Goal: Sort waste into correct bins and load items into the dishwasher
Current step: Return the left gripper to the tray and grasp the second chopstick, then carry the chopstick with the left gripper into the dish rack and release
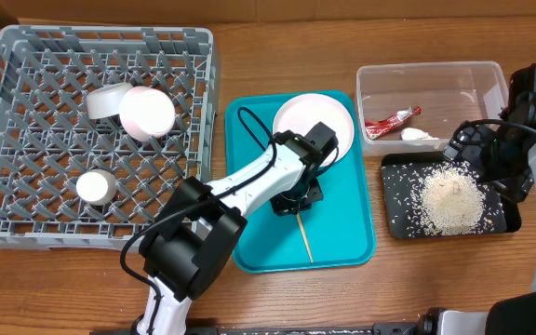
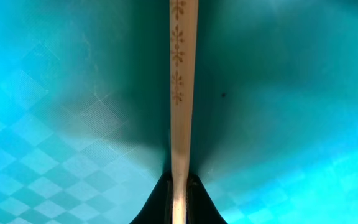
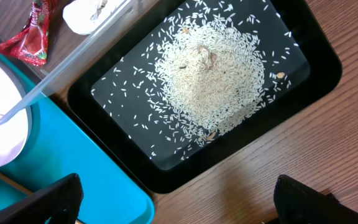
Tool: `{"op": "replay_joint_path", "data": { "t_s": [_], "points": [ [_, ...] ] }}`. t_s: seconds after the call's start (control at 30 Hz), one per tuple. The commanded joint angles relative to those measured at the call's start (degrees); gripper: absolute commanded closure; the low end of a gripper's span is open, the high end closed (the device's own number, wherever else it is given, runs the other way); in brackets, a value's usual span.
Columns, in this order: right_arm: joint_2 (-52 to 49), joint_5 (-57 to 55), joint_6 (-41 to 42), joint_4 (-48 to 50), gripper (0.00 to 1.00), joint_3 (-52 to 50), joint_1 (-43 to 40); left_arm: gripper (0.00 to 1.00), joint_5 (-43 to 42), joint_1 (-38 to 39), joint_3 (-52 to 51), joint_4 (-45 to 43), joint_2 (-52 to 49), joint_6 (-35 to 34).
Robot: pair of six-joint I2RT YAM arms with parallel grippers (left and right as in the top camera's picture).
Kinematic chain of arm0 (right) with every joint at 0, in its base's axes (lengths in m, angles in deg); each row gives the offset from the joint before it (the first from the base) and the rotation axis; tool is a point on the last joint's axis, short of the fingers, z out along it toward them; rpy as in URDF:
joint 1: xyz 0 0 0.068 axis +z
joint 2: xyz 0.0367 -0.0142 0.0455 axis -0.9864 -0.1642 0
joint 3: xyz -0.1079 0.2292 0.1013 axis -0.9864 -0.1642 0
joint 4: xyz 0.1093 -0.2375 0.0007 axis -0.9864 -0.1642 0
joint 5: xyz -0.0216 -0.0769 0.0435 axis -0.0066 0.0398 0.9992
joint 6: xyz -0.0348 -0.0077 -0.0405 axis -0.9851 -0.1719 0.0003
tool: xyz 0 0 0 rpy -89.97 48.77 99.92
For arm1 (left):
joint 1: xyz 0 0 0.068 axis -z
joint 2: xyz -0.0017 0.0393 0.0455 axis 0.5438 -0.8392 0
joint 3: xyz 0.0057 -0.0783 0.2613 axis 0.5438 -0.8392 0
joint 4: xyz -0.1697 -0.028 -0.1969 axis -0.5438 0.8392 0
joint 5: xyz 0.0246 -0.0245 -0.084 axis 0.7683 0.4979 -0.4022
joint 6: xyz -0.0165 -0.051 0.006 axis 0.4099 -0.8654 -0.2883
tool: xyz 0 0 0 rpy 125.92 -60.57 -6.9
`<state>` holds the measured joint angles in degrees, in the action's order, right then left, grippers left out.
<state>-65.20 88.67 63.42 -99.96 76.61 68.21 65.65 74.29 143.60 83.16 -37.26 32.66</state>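
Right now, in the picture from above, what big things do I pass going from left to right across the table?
grey dish rack → teal tray → black tray

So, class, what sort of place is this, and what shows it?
Probably a robotics lab's mock kitchen clean-up station: a square grey plastic lattice dish rack, a shallow black rectangular tray of rice, and the left pincer gripping a wooden chopstick.
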Motion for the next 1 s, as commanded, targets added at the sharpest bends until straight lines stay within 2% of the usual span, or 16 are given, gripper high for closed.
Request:
{"op": "replay_joint_path", "data": {
  "t_s": [0.0, 0.2, 0.33, 0.63, 0.77, 0.8, 0.97],
  "points": [
    [0.37, -0.5, -0.24, 0.11, 0.0, 0.7, -0.17, 0.96, -1.55, -0.9, -0.68, 1.88, -1.75, -0.46],
    [0.39, -0.48, -0.46, 0.07, 0.0, 0.7, -0.17, 0.96, -0.28, -2.97, -0.68, 2.58, 2.82, -0.72],
    [0.37, -0.5, -0.46, 0.11, 0.0, 0.7, -0.17, 0.96, 3.91, -4.7, -0.61, 2.54, 8.09, 3.89],
    [0.37, -0.5, -0.44, 0.15, 0.0, 0.7, -0.17, 0.96, 7.89, -16.26, -0.44, 2.19, 23.32, 28.96],
    [0.37, -0.5, -0.44, 0.15, 0.0, 0.68, -0.17, 0.96, 7.67, -22.86, -0.2, 2.36, 26.14, 42.8],
    [0.37, -0.5, -0.44, 0.17, 0.0, 0.7, -0.17, 0.96, 7.5, -25.59, -0.2, 2.99, 26.14, 48.35],
    [0.37, -0.48, -0.42, 0.13, 0.0, 0.68, -0.17, 0.96, 7.52, -31.08, -0.2, 3.56, 24.68, 53.11]
  ]
}}
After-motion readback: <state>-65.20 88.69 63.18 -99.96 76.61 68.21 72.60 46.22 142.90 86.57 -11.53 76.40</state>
